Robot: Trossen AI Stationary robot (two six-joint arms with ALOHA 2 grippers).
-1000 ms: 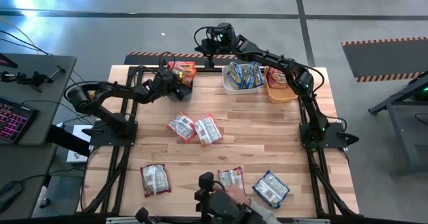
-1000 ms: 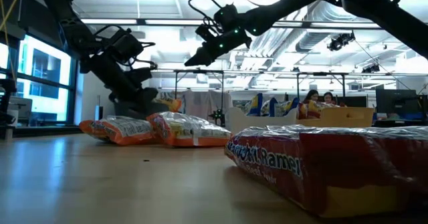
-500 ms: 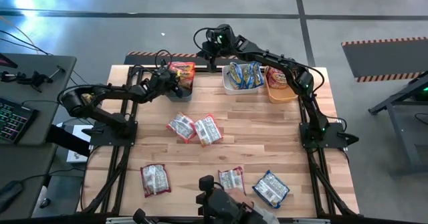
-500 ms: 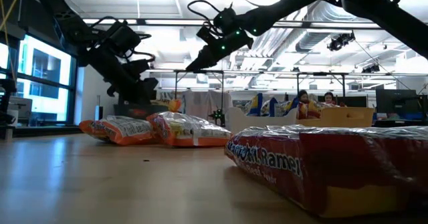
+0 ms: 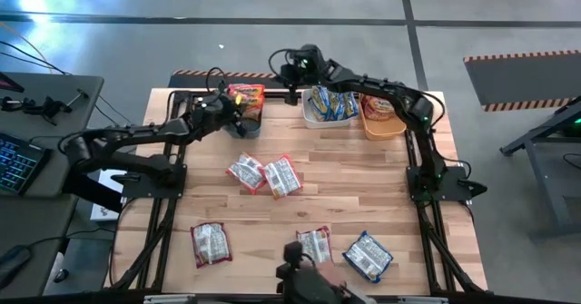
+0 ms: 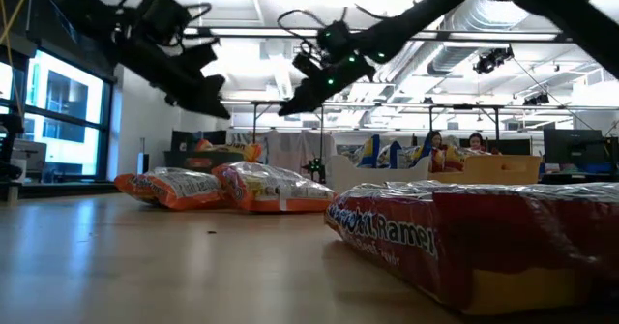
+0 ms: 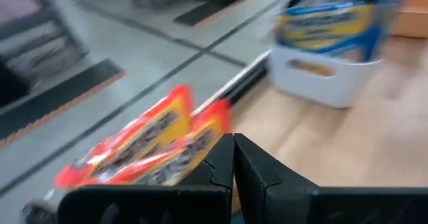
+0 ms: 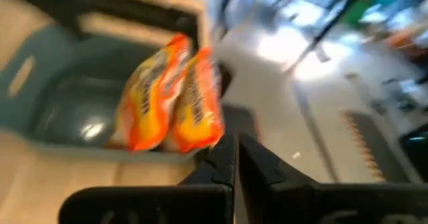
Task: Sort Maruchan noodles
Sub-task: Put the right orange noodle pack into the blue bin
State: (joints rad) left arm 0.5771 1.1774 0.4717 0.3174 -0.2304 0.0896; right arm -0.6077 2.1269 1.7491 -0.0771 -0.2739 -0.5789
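At the table's far edge, both arms have drawn back: the left gripper now lifts beside the teal bin holding orange Maruchan noodles, fingers pressed together and empty; the right gripper hovers likewise. Five packets await sorting.

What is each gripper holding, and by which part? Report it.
Nothing. The left gripper and right gripper are shut empty; the orange packets stand in the teal bin.
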